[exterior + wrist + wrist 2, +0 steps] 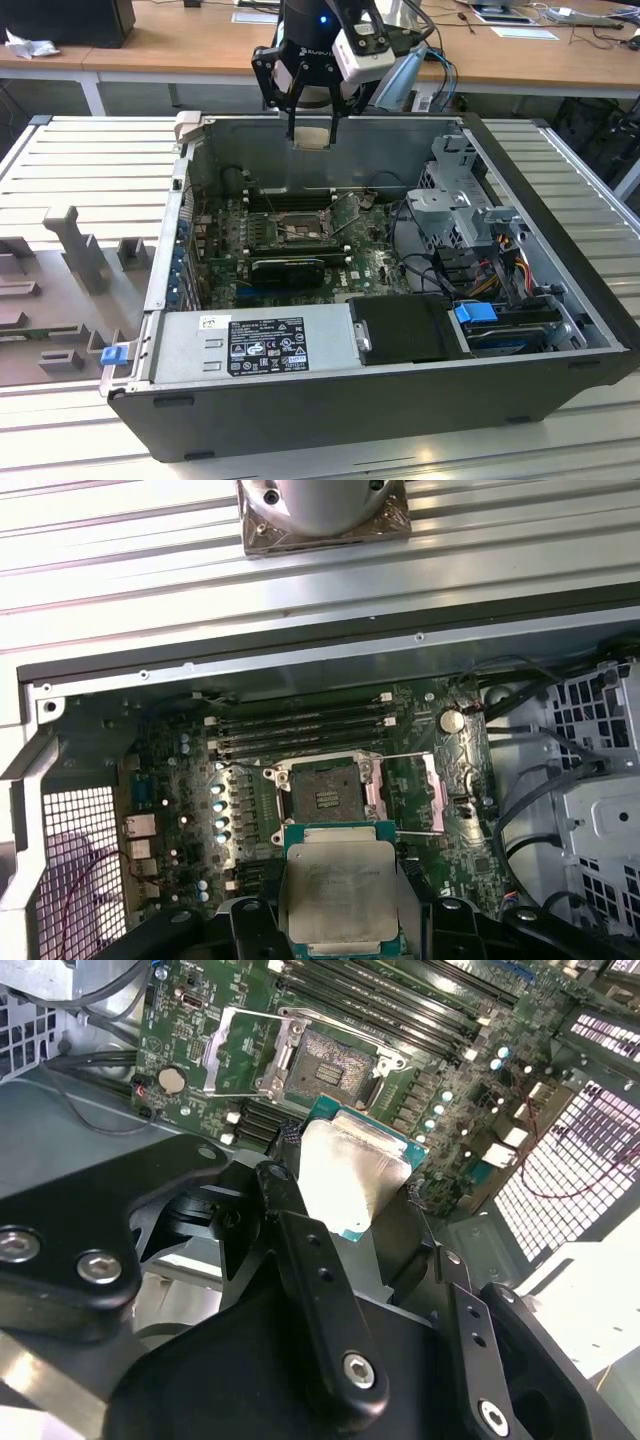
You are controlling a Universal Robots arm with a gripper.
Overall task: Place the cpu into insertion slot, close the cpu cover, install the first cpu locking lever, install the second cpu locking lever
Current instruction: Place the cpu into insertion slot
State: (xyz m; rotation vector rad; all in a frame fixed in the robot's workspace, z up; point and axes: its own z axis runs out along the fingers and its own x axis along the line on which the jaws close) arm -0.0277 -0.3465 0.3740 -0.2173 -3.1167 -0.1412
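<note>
Closest up in the second wrist view are the black links of the hand (350, 1165), and its two fingers are clamped on the cpu (352, 1180), one on each opposite edge. You can see the silvery metal top with a bit of green edge peeking out around it. Both wrist views show that same grip.

From the exterior view, the hand hangs right at the far wall of the open computer case (300, 400), so the cpu is up in the air, well clear of the motherboard (375, 255) and touching nothing but the fingers.

Down on the green board, the insertion slot (322, 790) is bare, with its recessed centre showing. The cpu cover (412, 795) is flipped open and lies off to the side of the slot, toward the round coin cell (452, 720). A thin wire lever (340, 1030) runs along one edge of the slot; can't tell whether it's hooked down or loose.

Long black memory slots (300, 725) sit just beside the slot on its far side.

Other stuff in the exterior view: the power supply (260, 345) with its label is at the near side of the case, a drive cage (455, 200) is at the exterior view's right, and the whole case rests on a ribbed metal bench (90, 160).
</note>
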